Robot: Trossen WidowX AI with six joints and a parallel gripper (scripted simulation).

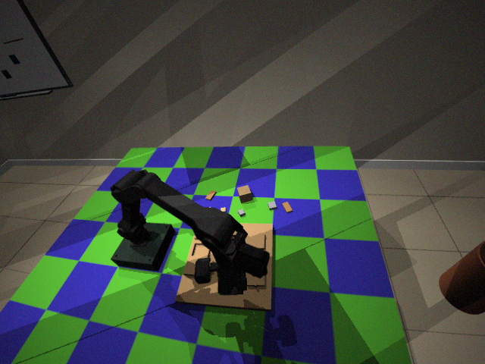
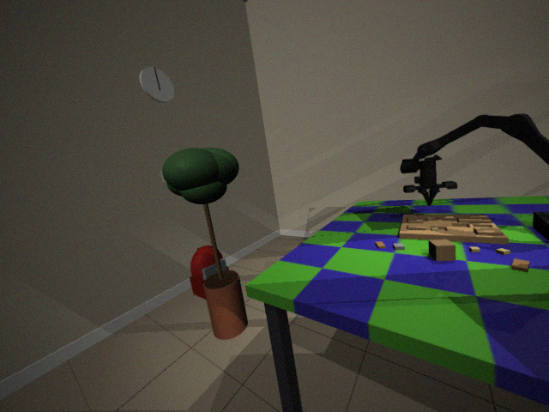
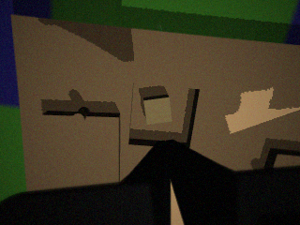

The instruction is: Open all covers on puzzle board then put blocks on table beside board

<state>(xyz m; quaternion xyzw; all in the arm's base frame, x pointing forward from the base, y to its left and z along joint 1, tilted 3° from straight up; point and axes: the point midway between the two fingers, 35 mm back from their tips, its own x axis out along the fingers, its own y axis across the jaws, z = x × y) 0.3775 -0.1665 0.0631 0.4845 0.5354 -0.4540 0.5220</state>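
Note:
The wooden puzzle board (image 1: 260, 302) (image 2: 421, 234) (image 3: 211, 61) lies flat on the table. My gripper (image 2: 429, 203) (image 3: 166, 148) is shut and empty, pointing down above the board; its fingertips are hidden behind the arm in the top view. In the wrist view a small pale block (image 3: 158, 111) sits in a squared recess just beyond the fingertips. A flat panel (image 3: 75, 147) with a notched dark slot lies left of it. Behind the board lie a pale block (image 1: 223, 209) (image 2: 474, 249), a small grey block (image 1: 241, 212) and another grey block (image 1: 272, 205) (image 2: 398, 245).
A brown cube (image 1: 245, 192) (image 2: 442, 250) stands behind the board. One orange piece (image 1: 286, 207) (image 2: 380, 244) lies beside the larger grey block, another orange piece (image 1: 211, 195) (image 2: 520, 264) farther back. The arm's base (image 1: 145, 249) stands left of the board in the top view.

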